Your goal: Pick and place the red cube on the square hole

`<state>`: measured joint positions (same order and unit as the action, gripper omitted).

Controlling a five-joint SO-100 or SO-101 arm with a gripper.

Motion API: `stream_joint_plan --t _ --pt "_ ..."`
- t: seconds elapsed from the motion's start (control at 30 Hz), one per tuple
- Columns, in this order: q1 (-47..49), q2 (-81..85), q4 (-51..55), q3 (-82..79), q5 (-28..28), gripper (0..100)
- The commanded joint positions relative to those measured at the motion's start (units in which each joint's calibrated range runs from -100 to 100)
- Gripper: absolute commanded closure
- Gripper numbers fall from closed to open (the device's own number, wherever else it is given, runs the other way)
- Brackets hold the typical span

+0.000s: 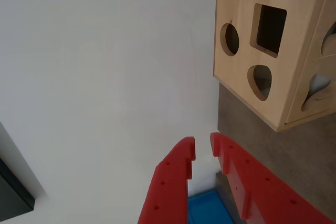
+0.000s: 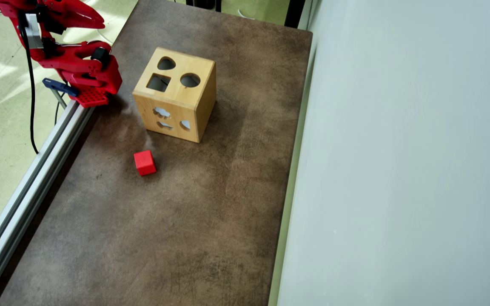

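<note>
In the overhead view the red cube (image 2: 144,162) lies on the brown table, just in front of the wooden box (image 2: 185,108) and slightly to its left. The square hole (image 2: 158,82) is on the box's top face, beside a round and a teardrop cut-out. My red gripper (image 2: 100,19) is folded back at the top left, far from the cube and box. The wrist view shows the gripper (image 1: 202,148) with its tips a narrow gap apart and nothing between them. Up and to the right of them are the box (image 1: 241,66) and the square hole (image 1: 270,30). The cube is out of the wrist view.
An aluminium rail (image 2: 28,178) runs along the table's left edge, with the arm's base and a blue clamp (image 2: 60,87) on it. A pale wall panel (image 2: 398,170) bounds the right side. A blue part (image 1: 207,208) sits below the fingers in the wrist view.
</note>
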<state>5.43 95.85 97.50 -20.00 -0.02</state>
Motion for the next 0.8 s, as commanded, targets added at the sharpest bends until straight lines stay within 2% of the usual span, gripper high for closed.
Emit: stream_joint_plan --t 0.0,0.3,0.43,0.63,0.77 --pt "0.07 -0.18 0.57 -0.13 0.24 94" --pt "-0.15 -1.79 0.57 0.23 0.39 94" --pt "-0.23 -10.28 0.57 0.77 0.39 94" --pt "-0.52 -25.32 0.57 13.65 0.49 94" --pt "-6.09 -34.32 0.57 20.27 0.49 94"
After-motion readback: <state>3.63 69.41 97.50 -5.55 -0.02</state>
